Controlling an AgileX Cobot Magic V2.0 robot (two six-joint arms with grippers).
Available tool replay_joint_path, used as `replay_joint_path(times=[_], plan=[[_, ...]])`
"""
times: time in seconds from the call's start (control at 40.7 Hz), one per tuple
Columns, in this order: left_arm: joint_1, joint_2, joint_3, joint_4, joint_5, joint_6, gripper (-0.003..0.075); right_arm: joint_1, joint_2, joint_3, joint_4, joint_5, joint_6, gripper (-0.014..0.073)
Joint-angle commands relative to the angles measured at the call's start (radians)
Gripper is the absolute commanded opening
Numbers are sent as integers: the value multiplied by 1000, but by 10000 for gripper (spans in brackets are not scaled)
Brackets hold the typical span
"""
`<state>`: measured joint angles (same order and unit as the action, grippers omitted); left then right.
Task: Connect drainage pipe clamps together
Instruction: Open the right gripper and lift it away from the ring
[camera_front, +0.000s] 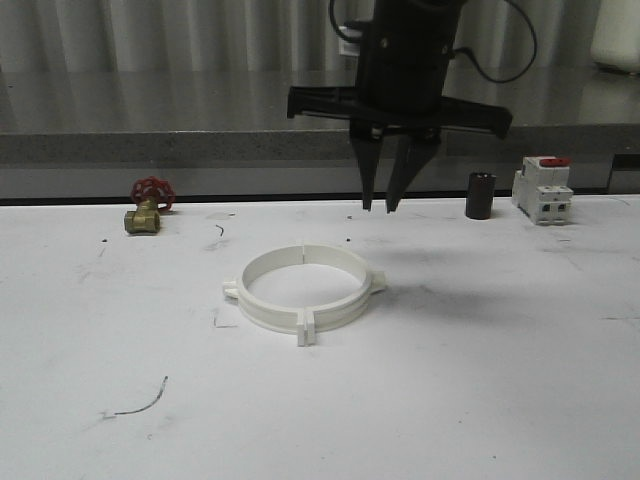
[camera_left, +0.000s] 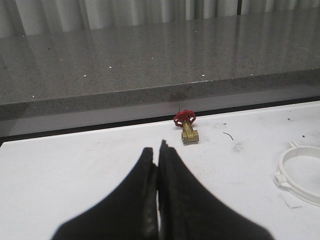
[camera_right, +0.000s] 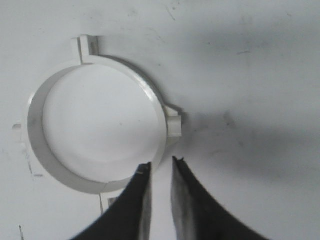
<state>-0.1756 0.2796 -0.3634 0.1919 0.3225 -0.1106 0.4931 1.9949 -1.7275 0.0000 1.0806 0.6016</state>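
Observation:
The two white drainage pipe clamps (camera_front: 280, 318) lie together on the white table as one wide ring, with paired end tabs (camera_front: 307, 331) at the front and a seam at the back. My right gripper (camera_front: 378, 206) hangs above the table just behind the ring's far right side, slightly open and holding nothing. In the right wrist view that gripper (camera_right: 161, 167) stands over the ring (camera_right: 159, 115) beside a small lug. My left gripper (camera_left: 159, 150) is shut and empty, off to the left, with the ring's edge (camera_left: 283, 170) to its right.
A brass valve with a red handwheel (camera_front: 148, 205) (camera_left: 187, 127) sits at the back left. A black cylinder (camera_front: 480, 195) and a white circuit breaker with a red switch (camera_front: 542, 188) stand at the back right. A grey ledge (camera_front: 200, 140) runs behind the table.

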Motion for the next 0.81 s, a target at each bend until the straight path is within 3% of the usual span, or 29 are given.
replay_joint_path(times=[0.0,0.049,0.393,0.541,0.786], plan=[[-1,6,-28,1,-78,-2,-20,-4,-101,-20,-13,9,-22,-38],[-1,6,-28,1,-78,-2,-20,-4,-114,-20,-13,13,-31,-71],[-1,6,-28,1,-78,-2,-20,-53,-245,-18,-10,82,-200,-62],[-1,6,-28,1,-78,-2,-20,-143,-344,7,0,112,-292,-62],[-1,6,-28,1,-78,-2,-20,-323,-580,250,32,79,-398,-62]])
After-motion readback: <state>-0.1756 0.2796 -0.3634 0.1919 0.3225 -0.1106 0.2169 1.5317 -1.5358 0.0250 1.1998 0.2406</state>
